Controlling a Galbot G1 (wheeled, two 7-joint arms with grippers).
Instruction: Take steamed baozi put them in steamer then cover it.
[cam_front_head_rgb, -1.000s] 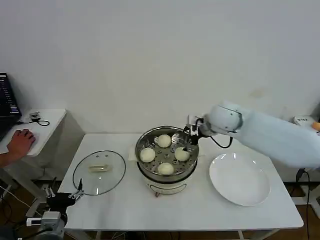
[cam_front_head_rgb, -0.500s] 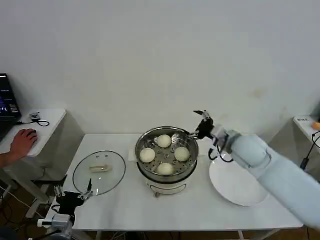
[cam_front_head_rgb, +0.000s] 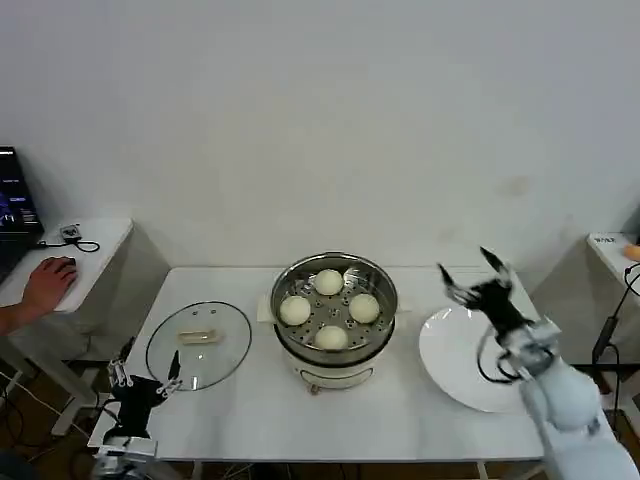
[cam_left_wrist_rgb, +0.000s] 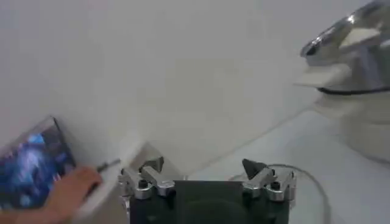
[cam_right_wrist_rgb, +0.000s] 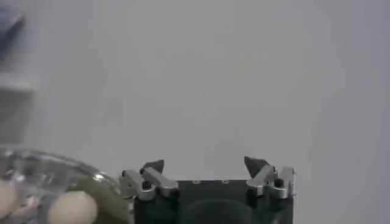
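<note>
The shiny steel steamer stands uncovered at mid-table on its white base. Several cream-white baozi lie on its perforated tray, among them one at the back, one on the left and one at the front. My right gripper hangs open and empty to the steamer's right, over the far-left rim of the white plate. The right wrist view has its open gripper, a baozi and the steamer's rim. The left gripper is open at the front-left corner, beside the clear glass lid.
The white table has bare room in front of the steamer and between the lid and the pot. A side desk with a screen stands to the left. In the left wrist view the open gripper faces the back wall.
My right arm has pulled back from the steamer's right rim and swung right, its open gripper now over the plate. The left gripper has moved a little towards the lid.
</note>
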